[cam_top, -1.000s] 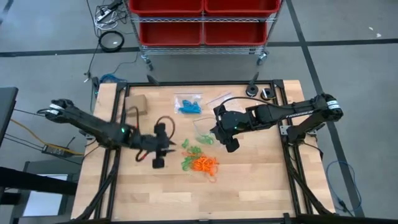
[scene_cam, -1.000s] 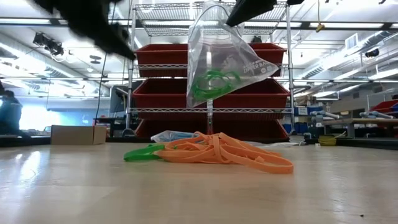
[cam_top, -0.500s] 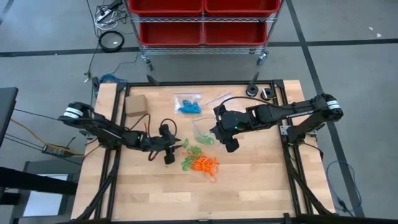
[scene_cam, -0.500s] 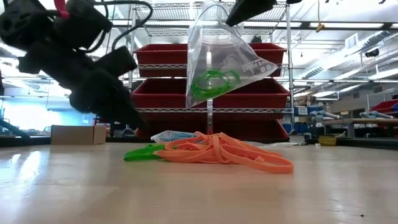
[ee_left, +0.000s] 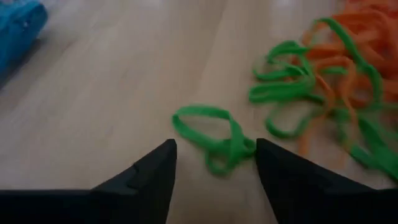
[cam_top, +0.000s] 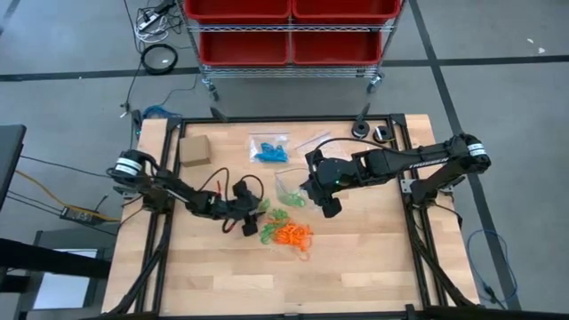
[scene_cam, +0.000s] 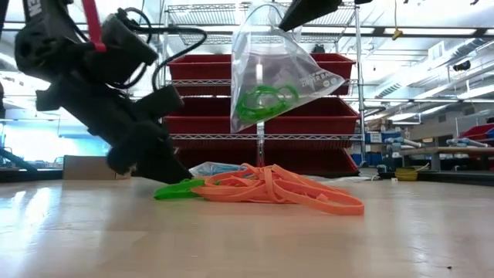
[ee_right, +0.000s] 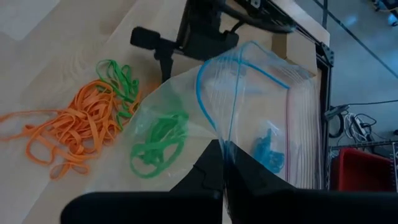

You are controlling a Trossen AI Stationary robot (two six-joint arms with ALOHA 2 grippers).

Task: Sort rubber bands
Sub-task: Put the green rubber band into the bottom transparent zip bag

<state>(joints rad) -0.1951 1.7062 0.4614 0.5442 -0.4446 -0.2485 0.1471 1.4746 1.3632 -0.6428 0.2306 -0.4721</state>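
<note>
Now, left gripper: fingers spread, empty, straddling one green band
Right gripper: clamped on one clear bag with green bands
Loose rubber bands: one pile, table centre, bag at its 12 o'clock
Bags: three

Wire shelving rack holding red bins is standing behind my wooden table; grey floor is surrounding us.

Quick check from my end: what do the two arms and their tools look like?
Both arms are dark and jointed, each with a light band near its base. A red-and-black cable loops along the left arm to the left tool. The right tool is dark too, with two black fingers.
</note>
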